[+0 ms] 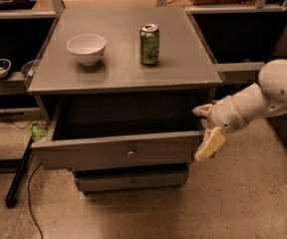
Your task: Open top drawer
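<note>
Gripper (199,134) sits at the right of the frame, at the right front corner of the top drawer (103,152), its two cream fingers (210,143) spread apart. One points left at the level of the drawer's rim and the other hangs down in front of the panel's end. That placement suggests the corner of the front panel is being used as the pulling edge instead of the small round knob (131,154) at the panel's centre. Whether either finger actually touches the panel cannot be told.

The top drawer stands well out from the grey cabinet, across the middle of the frame, so the task looks largely done. Its interior is dark and any contents cannot be made out.

On the cabinet top (183,63) a white bowl (86,48) and a green drink can (149,44) stand upright and apart, toward the front.

Below, only the front of one lower drawer (133,182) shows in shadow, and anything beneath it is hidden. The white arm (263,96) is cut off by the right edge.
</note>
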### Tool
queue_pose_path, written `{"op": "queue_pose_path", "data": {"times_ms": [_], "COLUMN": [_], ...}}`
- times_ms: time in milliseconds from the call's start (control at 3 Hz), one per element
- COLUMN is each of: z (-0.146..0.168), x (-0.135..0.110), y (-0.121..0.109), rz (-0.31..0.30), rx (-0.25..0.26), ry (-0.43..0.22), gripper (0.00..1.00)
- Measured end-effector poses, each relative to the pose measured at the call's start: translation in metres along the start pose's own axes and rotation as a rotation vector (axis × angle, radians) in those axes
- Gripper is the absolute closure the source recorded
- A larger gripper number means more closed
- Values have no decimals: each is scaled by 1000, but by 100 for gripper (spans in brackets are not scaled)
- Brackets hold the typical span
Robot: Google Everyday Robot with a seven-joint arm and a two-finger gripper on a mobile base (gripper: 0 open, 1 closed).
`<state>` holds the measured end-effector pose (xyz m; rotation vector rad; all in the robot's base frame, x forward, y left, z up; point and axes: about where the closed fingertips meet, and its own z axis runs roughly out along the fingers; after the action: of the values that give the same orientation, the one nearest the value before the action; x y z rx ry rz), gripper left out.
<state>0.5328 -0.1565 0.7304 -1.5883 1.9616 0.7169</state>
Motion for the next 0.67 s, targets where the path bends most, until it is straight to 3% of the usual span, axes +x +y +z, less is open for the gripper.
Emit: {"op": "queue_pose_path", "data": {"times_ms": [667], "z": [24], "x": [8], "y": [9], "rz": [10], "rx": [-60], "ry": [-11], "gripper": [0]}}
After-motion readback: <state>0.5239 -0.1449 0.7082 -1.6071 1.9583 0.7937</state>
